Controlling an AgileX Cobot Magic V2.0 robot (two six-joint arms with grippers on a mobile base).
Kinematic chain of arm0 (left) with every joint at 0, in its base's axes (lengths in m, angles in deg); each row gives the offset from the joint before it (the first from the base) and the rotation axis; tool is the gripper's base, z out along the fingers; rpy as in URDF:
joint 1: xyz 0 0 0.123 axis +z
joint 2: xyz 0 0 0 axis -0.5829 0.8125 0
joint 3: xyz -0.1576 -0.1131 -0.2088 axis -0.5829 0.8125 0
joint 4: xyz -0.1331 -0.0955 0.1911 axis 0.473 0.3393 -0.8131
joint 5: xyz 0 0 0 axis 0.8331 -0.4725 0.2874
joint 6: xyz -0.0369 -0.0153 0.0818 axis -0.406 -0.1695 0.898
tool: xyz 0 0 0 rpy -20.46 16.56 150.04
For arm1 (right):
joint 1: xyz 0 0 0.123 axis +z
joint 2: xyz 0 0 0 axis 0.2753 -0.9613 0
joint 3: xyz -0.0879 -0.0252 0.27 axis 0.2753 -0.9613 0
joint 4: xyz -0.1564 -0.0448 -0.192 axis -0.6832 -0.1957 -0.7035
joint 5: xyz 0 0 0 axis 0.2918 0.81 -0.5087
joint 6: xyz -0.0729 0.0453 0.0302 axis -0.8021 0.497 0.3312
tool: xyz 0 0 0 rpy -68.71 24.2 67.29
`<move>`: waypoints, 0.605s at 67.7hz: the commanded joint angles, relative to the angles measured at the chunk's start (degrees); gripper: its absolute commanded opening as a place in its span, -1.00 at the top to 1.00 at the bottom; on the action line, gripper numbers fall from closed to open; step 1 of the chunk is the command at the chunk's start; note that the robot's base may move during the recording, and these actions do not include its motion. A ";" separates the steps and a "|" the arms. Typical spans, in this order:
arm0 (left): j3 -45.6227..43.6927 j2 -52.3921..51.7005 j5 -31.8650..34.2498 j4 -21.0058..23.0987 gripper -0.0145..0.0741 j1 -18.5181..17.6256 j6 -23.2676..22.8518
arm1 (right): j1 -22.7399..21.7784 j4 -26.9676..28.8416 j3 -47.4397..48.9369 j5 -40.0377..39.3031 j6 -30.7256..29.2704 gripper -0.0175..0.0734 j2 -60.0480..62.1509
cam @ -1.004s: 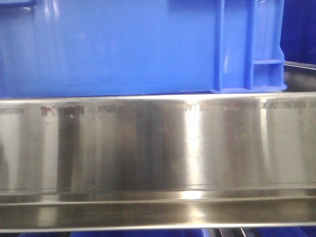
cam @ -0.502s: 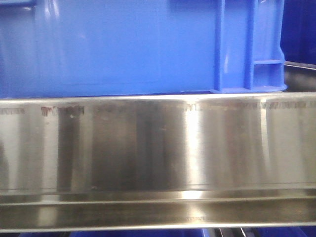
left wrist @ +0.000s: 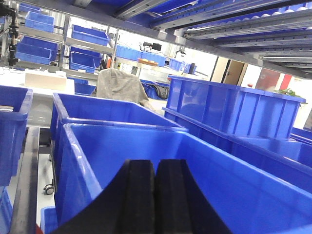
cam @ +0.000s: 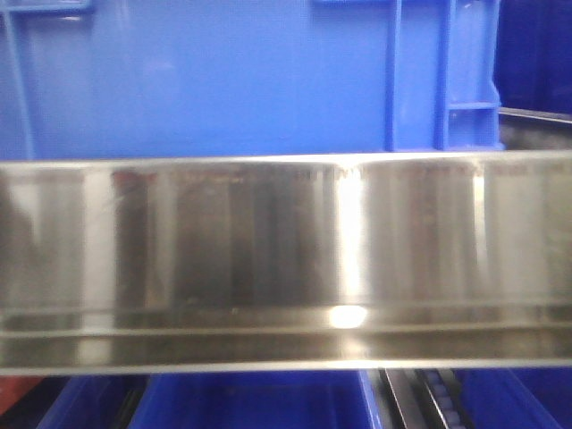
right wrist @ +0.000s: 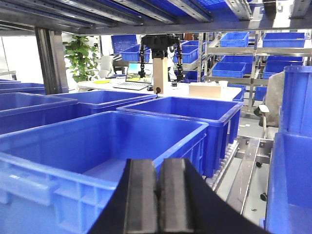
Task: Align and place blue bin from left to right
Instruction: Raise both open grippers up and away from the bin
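Warehouse racking all round you, operator, and the steel shelf rail [cam: 286, 259] fills the front view. Just above that rail sits the blue bin [cam: 223, 80], its ribbed corner toward the rail's right end. How much aligning is left, you can't judge from here. Left gripper [left wrist: 156, 195]: jaws pressed together, gripping nothing, hanging over an open crate [left wrist: 234, 185]. Right gripper [right wrist: 157, 195]: same story, jaws closed and empty.

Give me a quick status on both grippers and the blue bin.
Left gripper shut, empty. Right gripper shut, empty. Blue bin sits behind the steel rail, ungripped. Nothing blocking.
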 commanded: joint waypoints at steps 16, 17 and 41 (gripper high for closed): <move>0.06 -0.32 1.28 -0.40 0.92 -0.40 0.24 | 0.09 -0.57 -0.10 -0.72 -0.54 0.80 0.19; 0.06 -0.32 1.28 -0.40 0.92 -0.40 0.24 | 0.09 -0.57 -0.10 -0.72 -0.54 0.80 0.19; 0.06 -0.32 1.41 -0.40 0.92 -0.40 0.24 | 0.09 -0.57 -0.10 -0.72 -0.54 0.80 0.19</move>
